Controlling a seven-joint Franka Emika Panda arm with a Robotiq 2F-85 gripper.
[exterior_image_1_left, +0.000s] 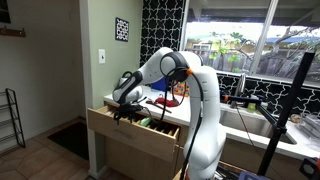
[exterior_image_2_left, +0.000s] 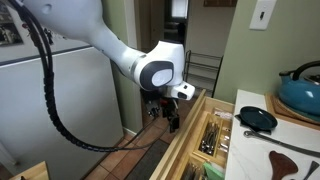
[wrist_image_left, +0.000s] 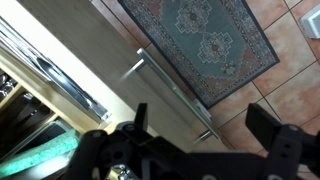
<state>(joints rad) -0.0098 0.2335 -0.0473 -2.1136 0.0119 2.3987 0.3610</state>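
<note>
Claw (exterior_image_2_left: 170, 116) hanging just off the front edge of the pulled-out drawer (exterior_image_2_left: 189, 130), jaws spread wide and gripping nothing. In the wrist view the two dark fingers (wrist_image_left: 140, 116) stand well apart, with only cabinet front and floor showing between them. It sits on the outer side of the drawer front, just beside the wooden lip; whether it touches the lip, I cannot tell.

The drawer itself juts out from under the table (exterior_image_2_left: 248, 158), top of the cabinet stack, and utensils (exterior_image_2_left: 212, 136) lie in its compartments. The wrist view shows its front with a long metal handle (wrist_image_left: 140, 64).

Room to move: on the aisle side there is free air behind the claw, down to a patterned rug (wrist_image_left: 205, 40) and tile floor (wrist_image_left: 296, 62). The fridge (exterior_image_2_left: 50, 100) stands across that aisle, well apart from the claw. The white arm (exterior_image_2_left: 100, 40) sweeps in from above.

On the table side it gets tighter: a dark pan (exterior_image_2_left: 258, 118) rests near the table edge above the drawer, and a teal kettle (exterior_image_2_left: 302, 92) sits further back
</note>
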